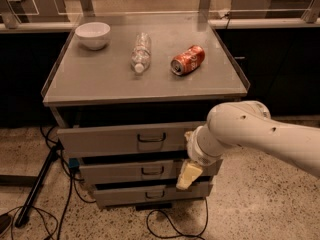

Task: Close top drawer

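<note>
The top drawer point(115, 140) is a wide grey drawer with a small dark wire handle point(151, 137) at its centre. It sits almost fully in under the cabinet top, its front a little ahead of the two lower drawers. My gripper point(186, 174) hangs from the white arm point(250, 134) at the drawer's right end. Its cream tip is below the top drawer's front, in front of the middle drawer point(125, 171). The arm covers the right end of the top drawer.
On the cabinet top point(100, 81) lie a white bowl point(93, 34), a clear plastic bottle point(141, 52) and a red can point(188, 60) on its side. The bottom drawer point(135, 195) is shut. Cables point(170, 226) and a black stand leg point(35, 189) lie on the floor.
</note>
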